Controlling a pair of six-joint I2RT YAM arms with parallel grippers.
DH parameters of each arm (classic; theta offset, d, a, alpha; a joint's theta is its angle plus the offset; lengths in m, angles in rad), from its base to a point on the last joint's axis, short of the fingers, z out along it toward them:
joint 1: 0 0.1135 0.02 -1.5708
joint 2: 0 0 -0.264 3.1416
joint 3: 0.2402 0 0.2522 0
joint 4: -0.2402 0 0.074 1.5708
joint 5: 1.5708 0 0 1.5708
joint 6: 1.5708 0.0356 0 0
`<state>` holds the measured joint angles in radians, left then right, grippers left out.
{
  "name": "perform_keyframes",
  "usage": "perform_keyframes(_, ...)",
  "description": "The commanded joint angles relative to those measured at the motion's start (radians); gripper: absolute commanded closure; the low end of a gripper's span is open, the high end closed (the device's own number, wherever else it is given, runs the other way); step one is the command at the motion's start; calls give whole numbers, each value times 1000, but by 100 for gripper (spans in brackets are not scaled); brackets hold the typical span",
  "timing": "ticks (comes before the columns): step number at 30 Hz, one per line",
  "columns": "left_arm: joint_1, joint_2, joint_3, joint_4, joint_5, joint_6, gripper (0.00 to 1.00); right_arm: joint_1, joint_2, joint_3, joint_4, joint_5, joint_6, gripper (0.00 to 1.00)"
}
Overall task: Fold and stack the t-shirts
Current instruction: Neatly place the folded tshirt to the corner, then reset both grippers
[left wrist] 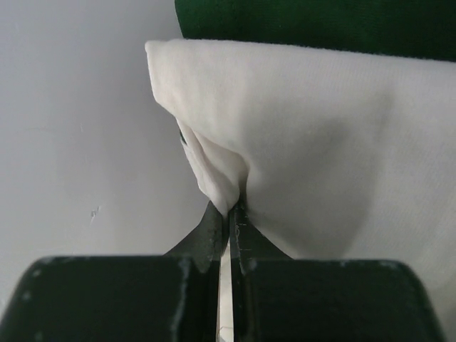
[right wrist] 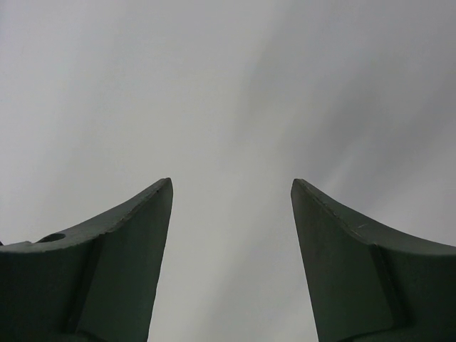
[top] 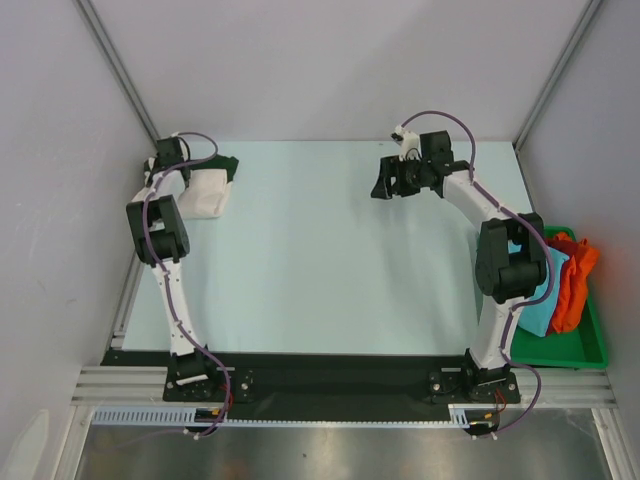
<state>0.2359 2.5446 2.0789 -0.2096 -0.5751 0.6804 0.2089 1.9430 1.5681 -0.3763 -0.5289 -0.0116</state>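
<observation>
- Left gripper (left wrist: 231,214) is clamped on a thin pinch of the cream shirt (left wrist: 320,142) in the table's far-left corner, green shirt (left wrist: 313,21) touching behind. A tug could slip the fold or drag both askew.
- Right gripper (right wrist: 231,189) hangs apart, holding nothing, too far off to steady anything.

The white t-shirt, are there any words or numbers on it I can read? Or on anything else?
None can be read.
The white t-shirt shows only plain folded cloth, with no print facing any camera.
The dark green t-shirt is plain.
The green bin shows no label.
</observation>
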Motion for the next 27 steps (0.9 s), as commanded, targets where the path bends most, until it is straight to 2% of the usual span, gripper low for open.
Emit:
perform_keyframes(1, 11, -1, 53, 38, -43, -19, 98, 12, -41, 13, 16, 13, -25, 27)
perform_keyframes(2, 8, -4, 47, 58, -72, -18, 83, 15, -42, 13, 19, 15, -28, 27)
perform_keyframes(3, 8, -20, 43, 70, -81, -10, 48, 20, -45, 12, 19, 15, -30, 27)
perform_keyframes(4, 3, -32, 38, 76, -86, -19, 39, 23, -47, 13, 20, 17, -33, 27)
perform_keyframes(8, -30, -93, 18, 56, -69, -42, 27, 24, -56, 12, 27, 26, -42, 25)
perform_keyframes(15, -130, -132, -17, 56, -48, -36, 23, 0, -73, -9, 60, 55, -70, 22)
perform_keyframes(17, -179, -161, -25, 0, -9, -62, 22, -14, -88, -20, 71, 70, -70, 20)
perform_keyframes(20, -263, -205, -45, -106, 67, -165, 18, -42, -128, -57, 91, 110, -48, 15)
perform_keyframes(22, -297, -254, -43, -172, 144, -292, 6, -49, -154, -106, 112, 168, -36, 2)
perform_keyframes(23, -322, -277, -42, -253, 266, -348, 1, -54, -167, -123, 116, 181, -37, 0)
perform_keyframes(24, -332, -320, -52, -284, 317, -448, 0, -62, -191, -135, 120, 185, -40, 0)
perform_keyframes(27, -397, -386, -118, -326, 425, -531, 0, -75, -234, -186, 131, 184, -53, 0)
